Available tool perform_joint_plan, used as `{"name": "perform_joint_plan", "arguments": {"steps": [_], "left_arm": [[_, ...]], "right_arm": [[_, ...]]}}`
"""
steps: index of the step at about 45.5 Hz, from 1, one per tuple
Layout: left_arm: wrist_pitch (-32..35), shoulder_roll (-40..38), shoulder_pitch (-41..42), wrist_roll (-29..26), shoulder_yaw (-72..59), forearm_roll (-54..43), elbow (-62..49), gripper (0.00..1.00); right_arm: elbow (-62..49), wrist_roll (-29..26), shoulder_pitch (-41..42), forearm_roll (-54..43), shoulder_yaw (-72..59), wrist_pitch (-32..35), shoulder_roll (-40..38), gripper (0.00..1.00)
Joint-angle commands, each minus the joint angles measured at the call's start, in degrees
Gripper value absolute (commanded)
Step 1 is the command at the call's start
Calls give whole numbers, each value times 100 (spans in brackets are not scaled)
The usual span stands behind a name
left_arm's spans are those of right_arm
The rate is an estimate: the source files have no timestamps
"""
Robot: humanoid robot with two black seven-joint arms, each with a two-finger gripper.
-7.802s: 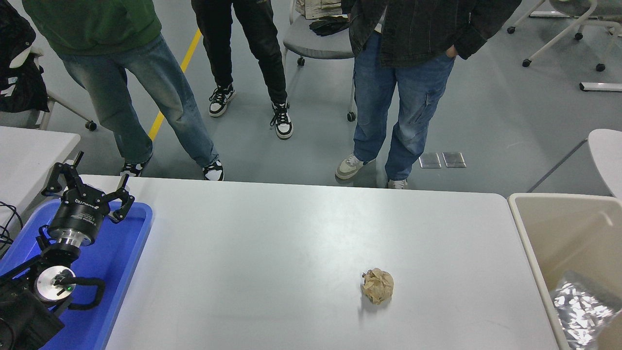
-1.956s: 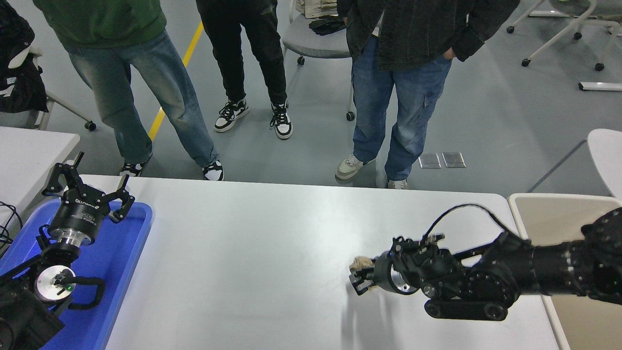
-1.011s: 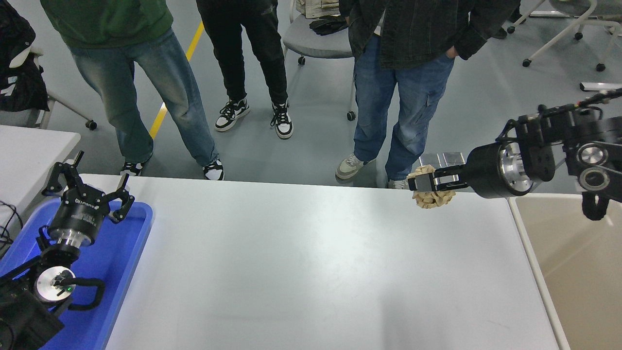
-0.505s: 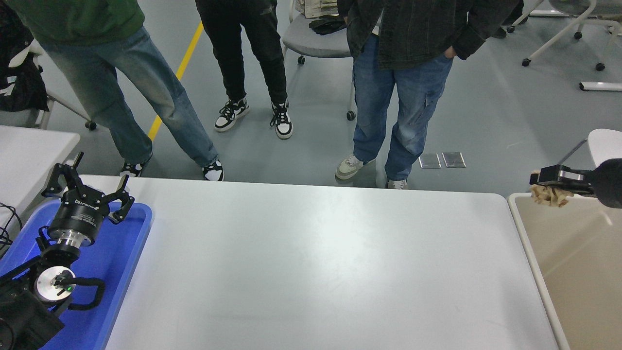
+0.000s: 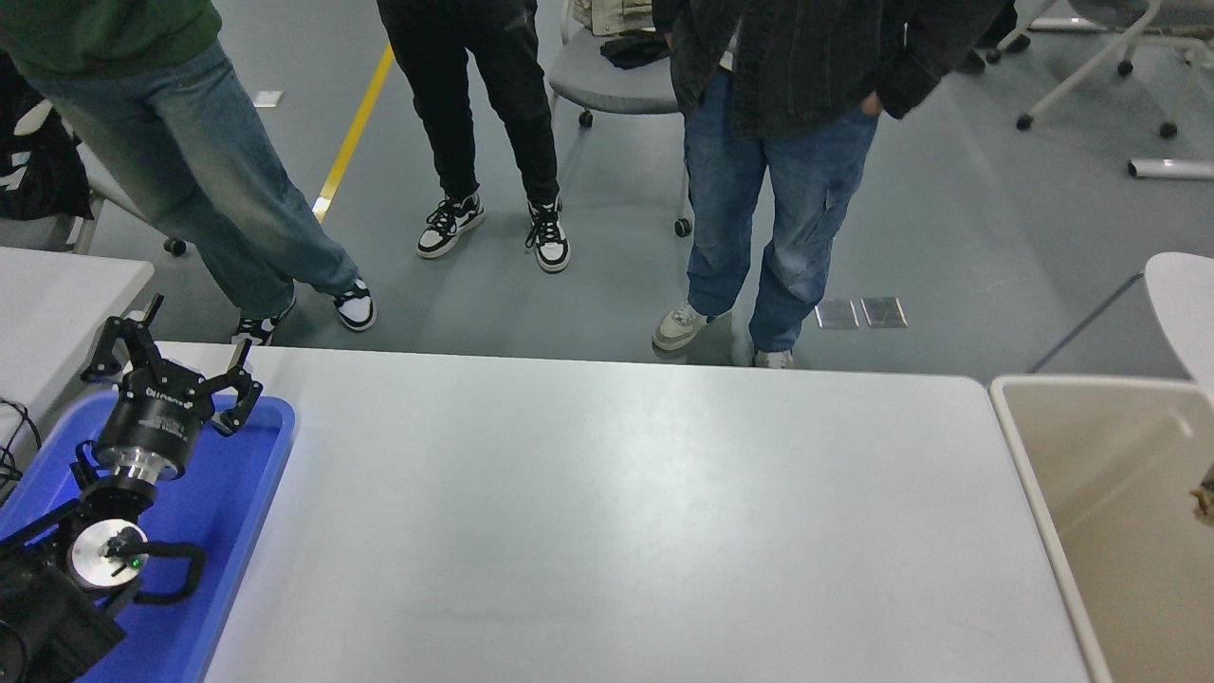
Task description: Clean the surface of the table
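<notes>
The table surface (image 5: 607, 512) is a wide matte white-grey top with nothing lying on it. My left gripper (image 5: 178, 359) is parked at the lower left over the blue tray (image 5: 237, 493), fingers spread open and empty. My right arm and gripper are out of view. A small scrap of crumpled brown paper (image 5: 1206, 497) shows at the picture's right edge, over the inside of the beige bin (image 5: 1091, 474). What holds it, if anything, is cut off by the edge.
Three people stand at the table's far side (image 5: 778, 190). A smaller white table (image 5: 57, 294) is at the left and a grey wheeled chair (image 5: 612, 81) behind the people. A rounded white tabletop (image 5: 1181, 294) is at the far right.
My right gripper, shut on the brown paper ball, has moved right over the bin and out of the picture. The person at the left has stepped further left.
</notes>
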Motion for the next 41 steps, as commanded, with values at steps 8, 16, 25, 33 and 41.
{"name": "perform_joint_plan", "arguments": {"steps": [8, 16, 25, 33, 41], "left_arm": [[-1, -1, 0, -9, 0, -1, -1, 100], [-1, -1, 0, -9, 0, -1, -1, 100], [-1, -1, 0, -9, 0, -1, -1, 100], [-1, -1, 0, -9, 0, -1, -1, 100], [-1, -1, 0, -9, 0, -1, -1, 100]], "right_arm": [[-1034, -928, -213, 1247, -993, -842, 1347, 0], [-1061, -1499, -151, 1291, -1204, -939, 1347, 79], [-1069, -1535, -54, 1335, -1204, -1027, 1365, 100], [-1148, -1526, -37, 2079, -1107, -1124, 1365, 100], [-1140, -1245, 323, 4812, -932, -1115, 1391, 99]]}}
